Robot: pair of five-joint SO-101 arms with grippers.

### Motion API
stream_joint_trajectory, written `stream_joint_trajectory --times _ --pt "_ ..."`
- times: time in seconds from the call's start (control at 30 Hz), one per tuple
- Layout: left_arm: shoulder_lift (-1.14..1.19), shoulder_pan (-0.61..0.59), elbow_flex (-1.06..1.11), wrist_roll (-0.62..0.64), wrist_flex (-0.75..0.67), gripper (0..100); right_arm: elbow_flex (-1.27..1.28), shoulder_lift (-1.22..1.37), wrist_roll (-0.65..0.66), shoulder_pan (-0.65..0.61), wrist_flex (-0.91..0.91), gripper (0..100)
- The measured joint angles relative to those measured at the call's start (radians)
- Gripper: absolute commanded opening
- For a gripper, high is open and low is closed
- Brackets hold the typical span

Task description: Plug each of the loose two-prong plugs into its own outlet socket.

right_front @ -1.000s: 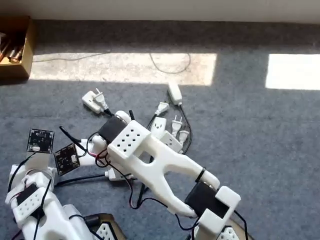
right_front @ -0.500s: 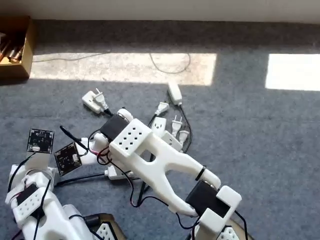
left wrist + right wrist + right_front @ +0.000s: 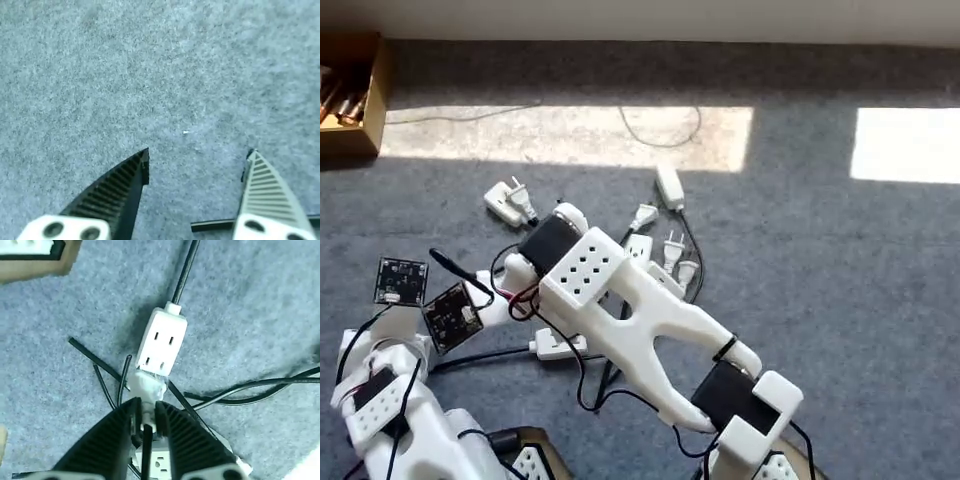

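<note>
Right gripper (image 3: 146, 407), clamped on a white plug (image 3: 147, 385), meets the socket block (image 3: 162, 342); unbraced, the block may slide, misaligning prongs. Left gripper (image 3: 198, 151) gapes empty above carpet (image 3: 150, 60).

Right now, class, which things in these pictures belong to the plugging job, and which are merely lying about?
Belong to the job:
- white outlet block
- white plug gripped in the right pincer, at the block's end
- loose white two-prong plug
- white two-prong adapter

Lying about:
- brown wooden box
- thin cable loop on the sunlit floor
</note>
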Motion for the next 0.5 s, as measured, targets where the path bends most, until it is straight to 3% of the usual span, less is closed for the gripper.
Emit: stream_joint_trajectory --times 0.5 --pt "0.0 0.0 0.0 0.0 0.0 31 -0.028 0.161 0.006 0.008 -0.008 0.6"
